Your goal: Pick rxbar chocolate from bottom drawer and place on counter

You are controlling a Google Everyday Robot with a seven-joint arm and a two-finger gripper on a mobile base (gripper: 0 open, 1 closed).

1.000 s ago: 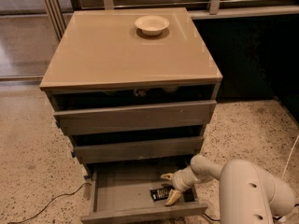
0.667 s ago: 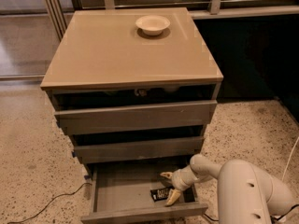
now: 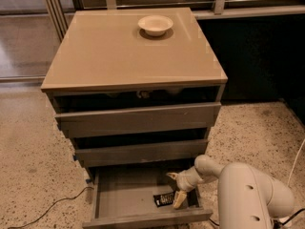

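The bottom drawer (image 3: 119, 194) is pulled open and shows its grey floor. The rxbar chocolate (image 3: 163, 200), a flat black bar with white lettering, lies on that floor at the right front. My gripper (image 3: 175, 190) reaches down into the drawer from the right, with its fingers spread apart. One cream fingertip (image 3: 179, 199) rests at the bar's right end, the other sits behind it. The counter (image 3: 128, 51) is the glossy tan top of the cabinet above.
A cream bowl (image 3: 155, 25) stands on the counter near its back edge. Two more drawers sit above the open one, slightly ajar. My white arm (image 3: 248, 194) fills the lower right. A dark cable (image 3: 52, 208) lies on the speckled floor at left.
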